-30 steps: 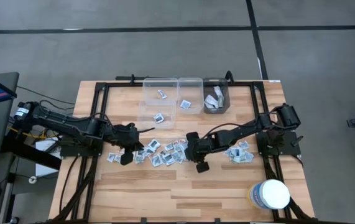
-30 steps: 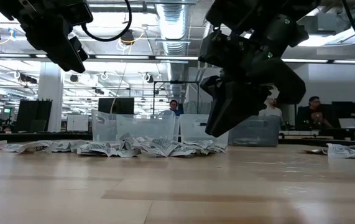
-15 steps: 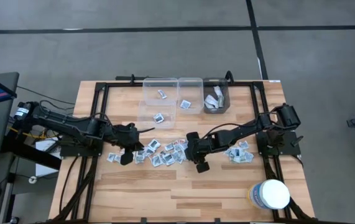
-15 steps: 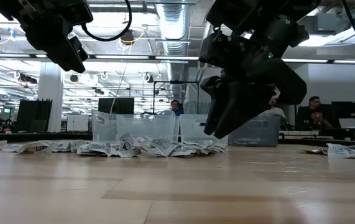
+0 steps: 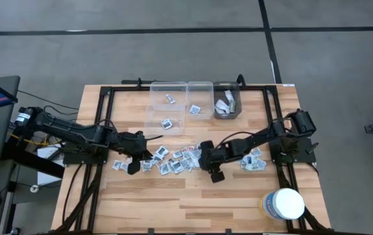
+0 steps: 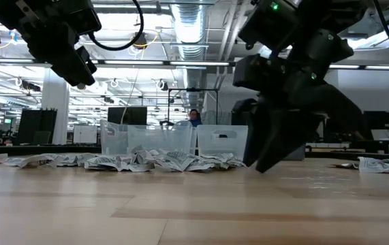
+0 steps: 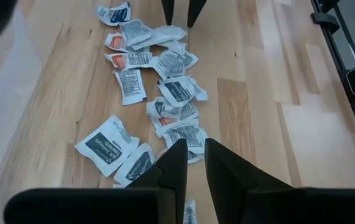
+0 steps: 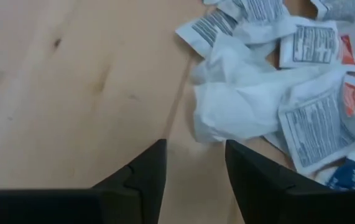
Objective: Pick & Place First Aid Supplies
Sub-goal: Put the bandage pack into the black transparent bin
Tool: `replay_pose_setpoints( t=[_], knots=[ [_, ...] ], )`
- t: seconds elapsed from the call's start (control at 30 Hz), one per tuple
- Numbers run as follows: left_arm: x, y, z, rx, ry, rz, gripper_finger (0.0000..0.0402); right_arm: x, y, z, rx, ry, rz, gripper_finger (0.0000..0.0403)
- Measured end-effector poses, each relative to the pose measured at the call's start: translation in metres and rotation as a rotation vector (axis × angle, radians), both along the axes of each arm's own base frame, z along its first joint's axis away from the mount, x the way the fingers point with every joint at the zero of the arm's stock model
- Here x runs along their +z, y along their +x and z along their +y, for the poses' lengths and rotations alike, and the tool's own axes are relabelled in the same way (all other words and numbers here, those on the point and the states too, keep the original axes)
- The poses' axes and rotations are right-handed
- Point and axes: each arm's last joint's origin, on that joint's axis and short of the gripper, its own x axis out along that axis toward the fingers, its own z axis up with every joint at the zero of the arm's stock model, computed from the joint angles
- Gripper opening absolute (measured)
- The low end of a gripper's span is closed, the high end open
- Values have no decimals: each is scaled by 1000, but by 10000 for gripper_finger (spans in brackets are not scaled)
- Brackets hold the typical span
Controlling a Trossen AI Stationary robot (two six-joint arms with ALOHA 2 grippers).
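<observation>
A crumpled pale white wrapper [image 8: 239, 102] lies at the near edge of the packet scatter on the wooden table [image 5: 173, 196], just ahead of the right gripper [image 8: 196, 163], its jaws parted and empty. Left gripper [image 7: 193, 163], narrowly parted and empty, hovers farther off.

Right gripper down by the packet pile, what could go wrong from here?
The right gripper has its jaws open over bare wood beside a crumpled white wrapper, so closing may catch nothing. The packets overlap, so it may lift several. The left gripper hangs higher up at the left edge of the same pile; the arms could collide.
</observation>
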Motion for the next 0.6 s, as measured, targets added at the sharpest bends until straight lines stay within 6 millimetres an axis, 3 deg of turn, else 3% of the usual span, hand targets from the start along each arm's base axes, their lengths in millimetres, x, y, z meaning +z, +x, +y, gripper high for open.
replay_pose_setpoints(
  t=[0.47, 0.6],
  knots=[
    [1, 0, 0, 4, -8, -5, 56, 5, 8, 1, 12, -38, -110, 155],
    [1, 0, 0, 4, -8, -6, 56, -6, 11, -2, 6, -34, -89, 157]
  ],
)
